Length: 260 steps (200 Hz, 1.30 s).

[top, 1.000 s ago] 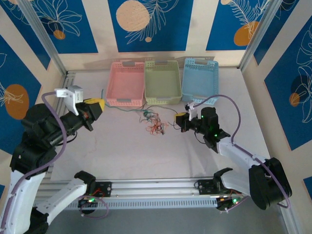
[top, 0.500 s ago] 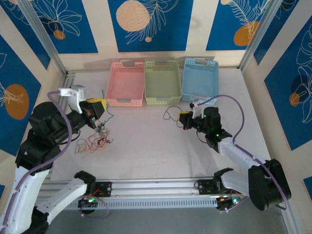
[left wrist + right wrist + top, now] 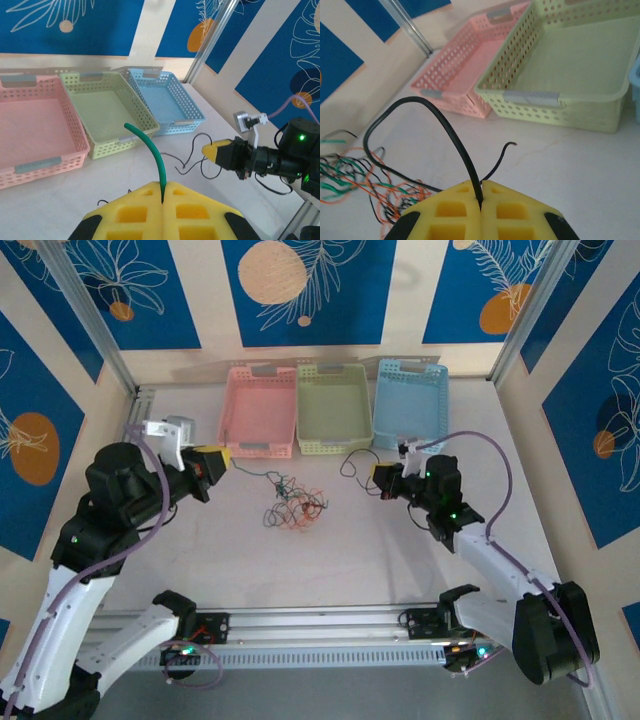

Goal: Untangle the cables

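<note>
While the left gripper (image 3: 163, 189) is clenched on a green cable (image 3: 160, 170), the tangle of cables (image 3: 293, 506) lies on the table (image 3: 300, 575) between the arms, nearer than the pink basket (image 3: 257, 410) and green basket (image 3: 333, 408); at right, the right gripper (image 3: 481, 190) clamps a black cable (image 3: 417, 98) looping back toward the tangle

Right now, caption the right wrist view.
Right gripper pinching a black cable, tangle lower left, pink basket and green basket beyond.

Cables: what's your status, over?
Left gripper shut on green cable. Right gripper shut on black cable. Tangle knotted on table between them. Baskets behind, not blocking.
</note>
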Tool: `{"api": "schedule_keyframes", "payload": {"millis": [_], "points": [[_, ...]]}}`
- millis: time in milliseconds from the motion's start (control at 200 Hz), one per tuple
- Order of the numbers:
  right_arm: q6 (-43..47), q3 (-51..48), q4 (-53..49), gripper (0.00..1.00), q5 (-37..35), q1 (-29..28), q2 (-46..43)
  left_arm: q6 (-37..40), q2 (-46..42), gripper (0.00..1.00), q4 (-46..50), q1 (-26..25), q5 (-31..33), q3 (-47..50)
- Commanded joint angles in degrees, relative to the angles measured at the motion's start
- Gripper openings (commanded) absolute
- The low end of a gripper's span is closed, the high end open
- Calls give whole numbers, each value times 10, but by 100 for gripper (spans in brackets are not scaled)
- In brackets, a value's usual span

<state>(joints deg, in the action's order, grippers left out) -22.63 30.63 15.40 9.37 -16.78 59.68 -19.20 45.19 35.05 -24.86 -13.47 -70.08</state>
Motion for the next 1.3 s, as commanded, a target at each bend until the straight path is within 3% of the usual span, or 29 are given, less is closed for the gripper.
{"api": "schedule_keyframes", "payload": {"millis": [0,240,605,870,1295], "points": [[-27,66,-51,0,-6,8,-22,-11,4,0,-23,5,-27,19],[-23,184,-94,0,-31,22,14,-21,6,0,-18,5,-41,57],[-38,340,-112,0,-51,61,159,-26,-3,0,-5,5,-56,74],[-44,415,-116,0,-27,60,249,-24,-12,0,1,5,-67,81],[-136,534,-108,0,-31,42,406,-32,-28,0,6,5,-72,87]]}}
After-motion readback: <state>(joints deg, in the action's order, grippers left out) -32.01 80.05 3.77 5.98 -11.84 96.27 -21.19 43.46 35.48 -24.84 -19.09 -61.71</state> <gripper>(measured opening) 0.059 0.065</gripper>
